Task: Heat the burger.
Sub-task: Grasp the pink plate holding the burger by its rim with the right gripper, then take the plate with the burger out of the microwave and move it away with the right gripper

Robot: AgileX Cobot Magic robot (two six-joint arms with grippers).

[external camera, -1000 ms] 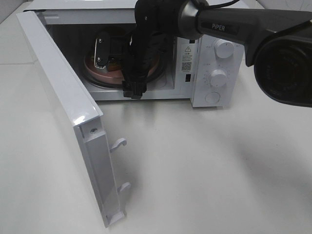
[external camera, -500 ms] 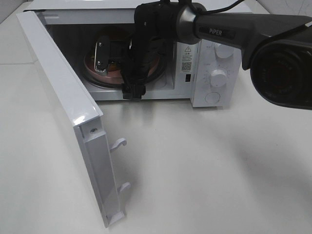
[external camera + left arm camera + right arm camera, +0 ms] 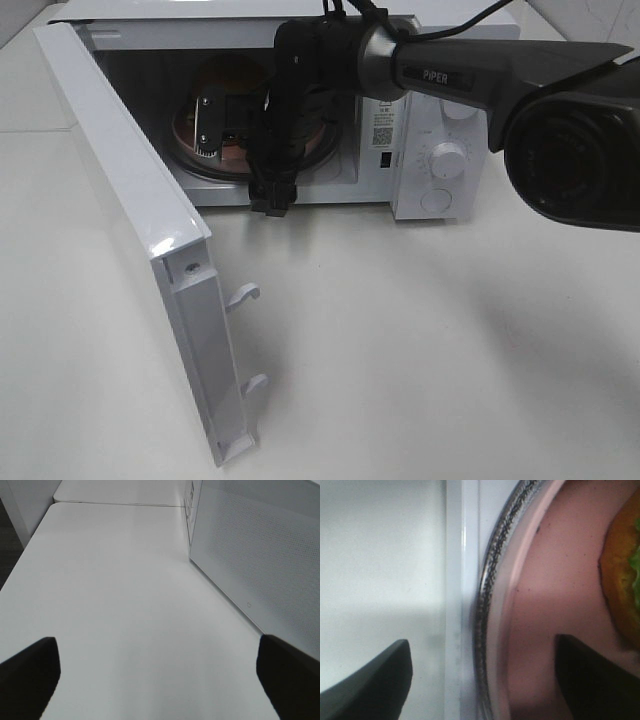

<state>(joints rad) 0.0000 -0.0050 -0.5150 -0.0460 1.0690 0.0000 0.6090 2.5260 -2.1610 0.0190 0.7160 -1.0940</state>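
The burger (image 3: 622,580), orange bun with green filling, lies on a pink plate (image 3: 545,605) inside the open microwave (image 3: 445,100). In the exterior high view my right arm hides most of it; part of it and much of the plate still show. My right gripper (image 3: 240,165) (image 3: 480,680) reaches into the oven and is open. One finger hangs over the plate and the other over the white sill, with the plate rim and the glass turntable edge (image 3: 487,595) between them, untouched. My left gripper (image 3: 160,680) is open over bare table, outside the exterior high view.
The microwave door (image 3: 130,200) stands swung out to the left, its latch hooks (image 3: 245,295) pointing right. Its perforated outer face (image 3: 260,555) runs beside my left gripper. Two dials (image 3: 447,155) sit on the control panel. White tabletop (image 3: 420,340) lies in front.
My right arm has drawn slightly back toward the oven's front opening and a little left. Plate and burger stay put on the turntable. The jaws keep the same spread.
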